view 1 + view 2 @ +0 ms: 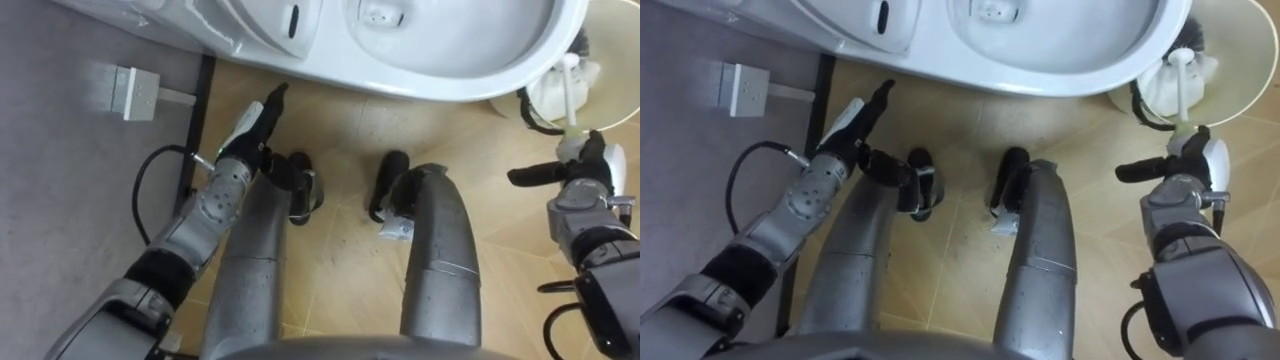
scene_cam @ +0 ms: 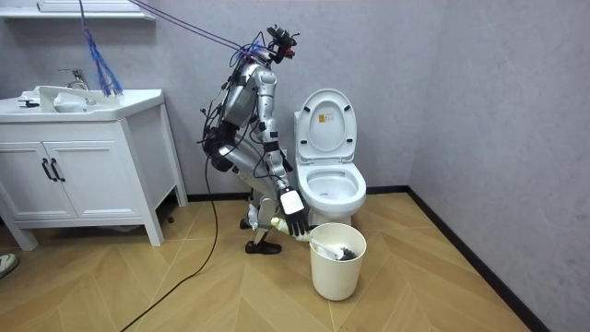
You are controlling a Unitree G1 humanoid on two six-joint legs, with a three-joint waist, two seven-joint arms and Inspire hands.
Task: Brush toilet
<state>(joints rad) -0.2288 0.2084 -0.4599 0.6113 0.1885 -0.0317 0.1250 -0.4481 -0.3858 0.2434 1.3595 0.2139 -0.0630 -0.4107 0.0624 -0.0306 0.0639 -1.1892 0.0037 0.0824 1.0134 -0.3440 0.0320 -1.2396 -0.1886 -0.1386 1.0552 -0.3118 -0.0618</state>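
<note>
Toilet bowl point(image 1: 450, 60) is sitting just ahead of the left hand point(image 1: 255, 120), which is pointing toward its base with fingers straight and together. Farther right, the right hand point(image 1: 580, 165) is open at the handle of the white brush point(image 1: 570, 88), whose far end is reaching beyond the fingers into the bin point(image 2: 336, 272).

We record the toilet point(image 1: 450, 60) as glossy white ceramic, the toilet brush point(image 1: 570, 95) handle as smooth plastic, the floor point(image 1: 340, 150) as satin wood-grain planks, the wall point(image 1: 60, 180) as matt grey, the waste bin point(image 2: 336, 267) as matt cream plastic.
</note>
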